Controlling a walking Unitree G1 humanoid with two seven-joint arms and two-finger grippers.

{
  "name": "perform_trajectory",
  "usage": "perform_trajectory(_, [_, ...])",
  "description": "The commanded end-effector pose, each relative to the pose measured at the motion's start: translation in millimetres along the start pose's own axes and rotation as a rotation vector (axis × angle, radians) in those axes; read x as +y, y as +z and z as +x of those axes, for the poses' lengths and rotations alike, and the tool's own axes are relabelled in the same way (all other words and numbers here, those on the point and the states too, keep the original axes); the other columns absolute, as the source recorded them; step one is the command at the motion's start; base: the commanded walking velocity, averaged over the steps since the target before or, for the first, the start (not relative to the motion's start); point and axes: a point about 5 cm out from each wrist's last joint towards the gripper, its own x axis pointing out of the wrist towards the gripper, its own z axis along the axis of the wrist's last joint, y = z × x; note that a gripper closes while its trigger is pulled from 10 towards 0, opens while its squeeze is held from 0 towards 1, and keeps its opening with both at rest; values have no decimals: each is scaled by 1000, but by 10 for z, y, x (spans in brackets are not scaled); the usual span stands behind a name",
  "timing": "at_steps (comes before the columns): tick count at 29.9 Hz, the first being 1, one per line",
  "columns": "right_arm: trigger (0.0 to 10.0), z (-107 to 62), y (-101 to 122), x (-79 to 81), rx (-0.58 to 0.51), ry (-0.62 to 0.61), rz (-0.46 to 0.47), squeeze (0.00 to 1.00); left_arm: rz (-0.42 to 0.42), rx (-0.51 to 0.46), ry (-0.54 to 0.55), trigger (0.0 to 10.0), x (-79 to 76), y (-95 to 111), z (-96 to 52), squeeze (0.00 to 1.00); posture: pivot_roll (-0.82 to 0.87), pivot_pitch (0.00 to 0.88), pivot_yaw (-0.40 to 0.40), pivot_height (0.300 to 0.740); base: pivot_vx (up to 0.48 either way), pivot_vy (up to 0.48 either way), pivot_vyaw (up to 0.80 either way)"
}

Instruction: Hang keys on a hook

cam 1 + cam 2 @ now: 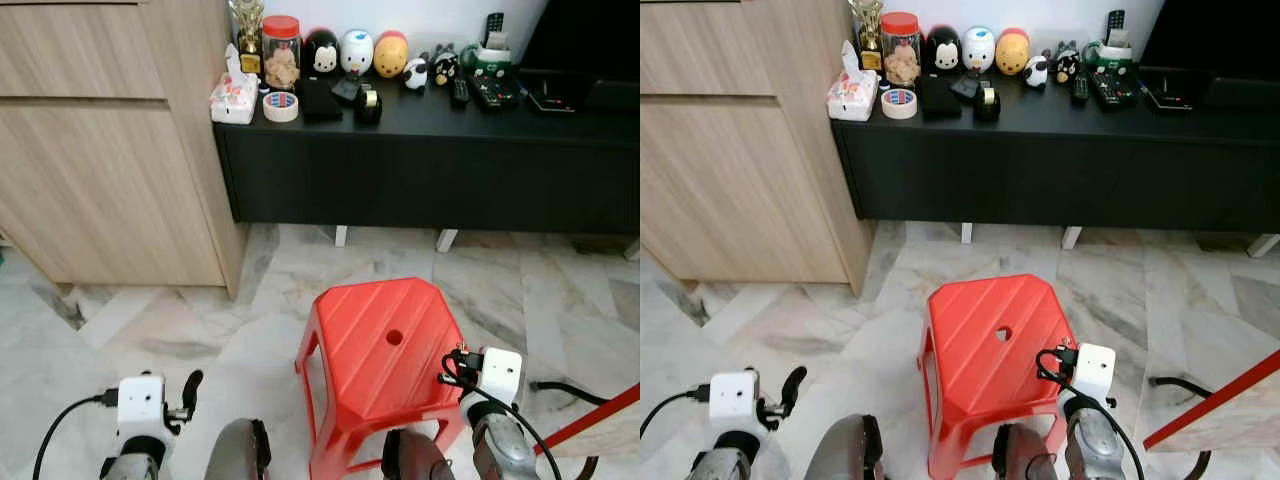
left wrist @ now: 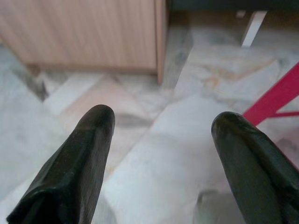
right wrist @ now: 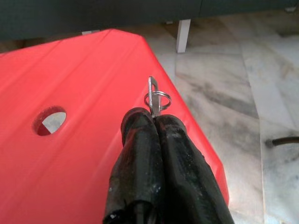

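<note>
My right gripper point(image 3: 154, 122) is shut on a small silver key with a ring point(image 3: 157, 98), which sticks out past the fingertips. It hovers just over the right side of a red plastic stool point(image 1: 385, 345), near the round hole in the seat point(image 3: 48, 120). My left gripper point(image 2: 161, 126) is open and holds nothing. It hangs over the marble floor point(image 2: 154, 154), left of the stool.
A black low console point(image 1: 430, 150) stands ahead, carrying figurines, a tape roll point(image 1: 281, 106), a jar and remotes. A light wooden cabinet point(image 1: 100, 150) fills the left. A raised board with a red edge point(image 1: 600, 415) and a black tubular leg show at the right.
</note>
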Motion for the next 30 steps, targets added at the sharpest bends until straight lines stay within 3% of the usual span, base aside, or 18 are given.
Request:
perform_trajectory(1, [10000, 22, 200, -49, -110, 5, -13, 0, -15, 38, 18, 10000, 21, -119, -52, 0, 62, 19, -68, 608, 0, 0, 0])
perform_trajectory(3, [10000, 28, 465, -67, -219, 33, -36, 0, -20, 51, 23, 10000, 28, -165, -59, 0, 60, 15, -67, 608, 0, 0, 0])
perform_trajectory(6, [10000, -12, 582, -27, -270, 48, -44, 0, -26, 95, 28, 10000, 32, -280, -64, 0, 57, 2, -64, 608, 0, 0, 0])
perform_trajectory(11, [10000, -17, 604, 19, -289, 51, -39, 0, -25, 123, 28, 10000, 38, -358, -67, 0, 51, 0, -55, 612, 0, 0, 0])
perform_trajectory(30, [10000, -54, 657, 156, -265, 71, -5, 0, -16, 87, 20, 10000, 51, -298, 62, 0, 57, 0, -34, 722, 0, 0, 0])
